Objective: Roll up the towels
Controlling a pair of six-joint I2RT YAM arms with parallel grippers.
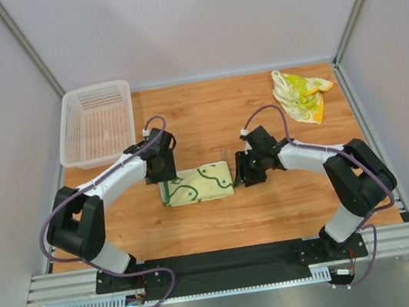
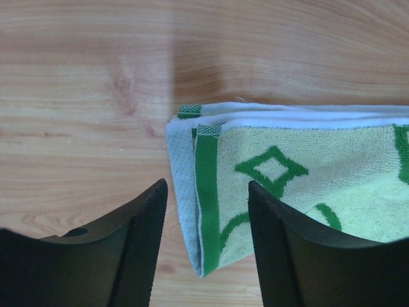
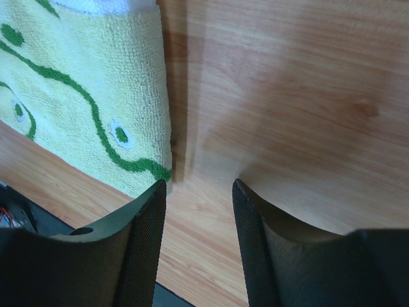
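Note:
The cream towel with dark green lines (image 1: 197, 183) lies folded flat in the middle of the table. My left gripper (image 1: 163, 177) is open right above its left end; in the left wrist view (image 2: 206, 192) the folded green-striped edge of that towel (image 2: 281, 192) lies between the fingers. My right gripper (image 1: 243, 172) is open just off the towel's right end; in the right wrist view (image 3: 197, 192) the towel (image 3: 83, 102) lies left of the fingers over bare wood. The yellow-green blotched towel with orange edge (image 1: 300, 94) lies crumpled at the far right.
A white plastic mesh basket (image 1: 97, 122) stands at the far left corner. Grey walls close in the wooden table (image 1: 206, 114) on three sides. A black strip and metal rails (image 1: 229, 262) run along the near edge.

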